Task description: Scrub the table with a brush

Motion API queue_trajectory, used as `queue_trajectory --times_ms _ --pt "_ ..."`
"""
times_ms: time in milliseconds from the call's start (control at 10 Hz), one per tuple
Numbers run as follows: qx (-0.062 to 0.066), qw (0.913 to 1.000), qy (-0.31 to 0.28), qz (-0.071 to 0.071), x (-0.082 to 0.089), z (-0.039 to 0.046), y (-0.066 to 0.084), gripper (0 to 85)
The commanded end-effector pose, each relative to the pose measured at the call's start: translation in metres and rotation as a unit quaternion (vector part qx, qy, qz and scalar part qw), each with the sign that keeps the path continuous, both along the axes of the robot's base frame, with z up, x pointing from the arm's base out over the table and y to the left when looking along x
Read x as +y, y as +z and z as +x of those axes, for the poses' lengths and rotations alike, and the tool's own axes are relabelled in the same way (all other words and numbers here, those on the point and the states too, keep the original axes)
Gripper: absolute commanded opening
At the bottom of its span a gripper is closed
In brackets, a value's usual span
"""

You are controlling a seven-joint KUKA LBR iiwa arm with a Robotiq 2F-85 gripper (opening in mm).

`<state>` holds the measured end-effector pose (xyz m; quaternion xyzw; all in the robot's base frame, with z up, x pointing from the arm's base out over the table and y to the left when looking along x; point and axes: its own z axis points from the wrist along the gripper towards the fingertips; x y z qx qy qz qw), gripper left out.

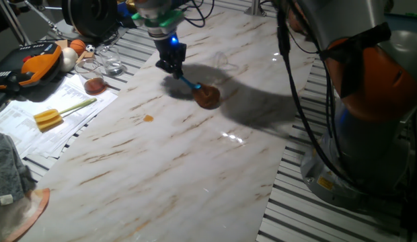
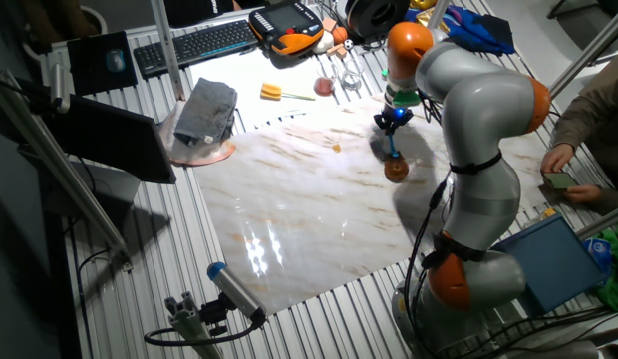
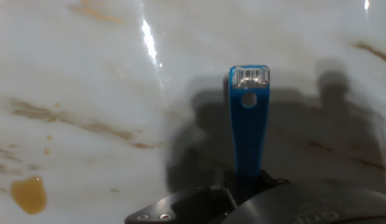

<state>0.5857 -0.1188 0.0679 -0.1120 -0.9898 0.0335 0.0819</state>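
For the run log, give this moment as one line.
end effector: shut on brush handle | brush: head on table | orange spill: not reached

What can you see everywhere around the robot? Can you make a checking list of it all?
Surface: the table is a glossy white marble-look slab with a small orange-brown spot on it.
Job's things: the brush rests bristle head down on the slab, blue handle slanting up.
Clutter: a yellow-headed tool lies on papers; glass jars, a grey cloth.
Grippers: the gripper is shut on the brush handle.
Cables: black cables hang along the arm.
Surroundings: a keyboard, an orange handheld controller, a person's hand at the edge.
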Motion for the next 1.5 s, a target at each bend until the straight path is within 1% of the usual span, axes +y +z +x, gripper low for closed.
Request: queue_trajectory --times_ms 0,200,300,400,500,700,800,900,1200,1400 --pt "0.003 0.9968 -0.08 0.001 0.002 0.0022 0.003 0.0" --pt "0.008 0.9946 -0.103 0.005 0.0 0.0049 0.013 0.0" --pt "0.01 0.9926 -0.12 0.017 -0.003 0.0049 0.018 0.0" --pt "0.01 0.9892 -0.144 0.025 -0.005 0.0041 0.023 0.0" --pt "0.004 0.9865 -0.162 0.023 -0.003 0.0031 0.024 0.0" --pt "-0.007 0.9811 -0.189 0.038 -0.002 0.0031 0.022 0.0" --pt "-0.011 0.9775 -0.207 0.037 -0.001 0.0032 0.022 0.0" --pt "-0.011 0.972 -0.232 0.037 -0.001 0.0034 0.021 0.0" --pt "-0.013 0.9591 -0.281 0.03 0.001 0.0033 0.022 0.0" --pt "-0.011 0.9502 -0.31 0.029 0.003 0.0025 0.025 0.0"
